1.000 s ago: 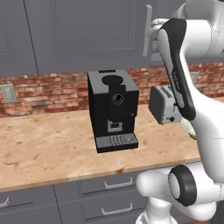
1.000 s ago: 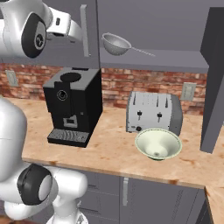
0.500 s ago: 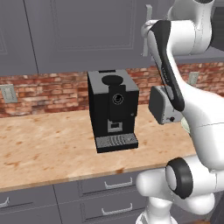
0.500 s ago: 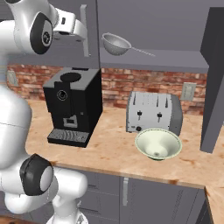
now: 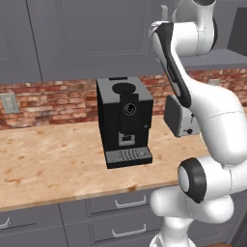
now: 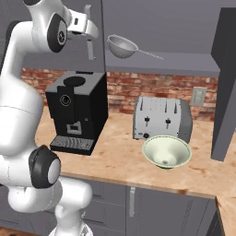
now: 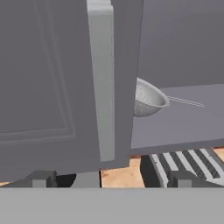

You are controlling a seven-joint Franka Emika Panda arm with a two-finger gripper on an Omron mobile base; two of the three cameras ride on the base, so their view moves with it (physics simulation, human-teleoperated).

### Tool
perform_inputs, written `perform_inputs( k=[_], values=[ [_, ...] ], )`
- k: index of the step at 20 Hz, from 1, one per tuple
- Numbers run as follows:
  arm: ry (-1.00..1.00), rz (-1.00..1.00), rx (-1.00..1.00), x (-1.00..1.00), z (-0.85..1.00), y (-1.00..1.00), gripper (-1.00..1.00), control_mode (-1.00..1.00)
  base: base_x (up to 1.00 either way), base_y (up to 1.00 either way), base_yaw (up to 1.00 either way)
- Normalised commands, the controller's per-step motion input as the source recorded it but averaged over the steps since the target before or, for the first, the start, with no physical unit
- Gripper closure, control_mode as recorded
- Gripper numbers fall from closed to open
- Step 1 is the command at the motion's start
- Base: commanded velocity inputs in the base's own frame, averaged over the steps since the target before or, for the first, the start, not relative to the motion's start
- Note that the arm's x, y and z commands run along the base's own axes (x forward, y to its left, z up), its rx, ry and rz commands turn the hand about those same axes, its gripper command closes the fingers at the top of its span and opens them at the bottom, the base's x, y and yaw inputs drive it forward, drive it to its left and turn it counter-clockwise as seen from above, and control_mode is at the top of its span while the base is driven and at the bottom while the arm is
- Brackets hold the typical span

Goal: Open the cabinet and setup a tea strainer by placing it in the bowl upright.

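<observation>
The end effector (image 7: 109,177) is wide open and holds nothing, up by the left door's handle (image 7: 101,83); the right door is swung open, and the tea strainer (image 6: 122,46) rests on the cabinet (image 6: 193,69) shelf above the bowl (image 6: 166,151) on the worktop (image 6: 115,156); best clear the left door edge, then approach the rim squarely.

In the hand view the closed cabinet door (image 7: 65,83) hides the left part of the tea strainer (image 7: 148,99). In the left base view the arm covers part of the toaster (image 5: 177,116).
</observation>
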Motion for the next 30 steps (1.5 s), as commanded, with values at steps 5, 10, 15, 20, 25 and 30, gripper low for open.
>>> perform_inputs(
  k=[5,10,15,20,25,30],
  values=[
    [0.0,0.0,0.0,0.63,0.0,0.0,-1.0,-1.0,0.0,0.0,0.0],
    [0.0,0.0,0.0,0.61,0.0,0.0,-1.0,-1.0,0.0,0.0,0.0],
    [0.0,0.0,0.0,0.53,0.0,0.0,-1.0,-1.0,0.0,0.0,0.0],
    [0.0,0.0,0.0,0.44,-0.03,0.0,-1.0,-1.0,0.0,0.0,0.0],
    [-0.04,0.0,0.0,0.24,-0.02,0.0,-1.0,-1.0,0.0,0.0,0.0],
    [-0.01,0.0,0.0,0.07,0.0,0.0,-1.0,-1.0,0.0,0.0,0.0]
  ],
)
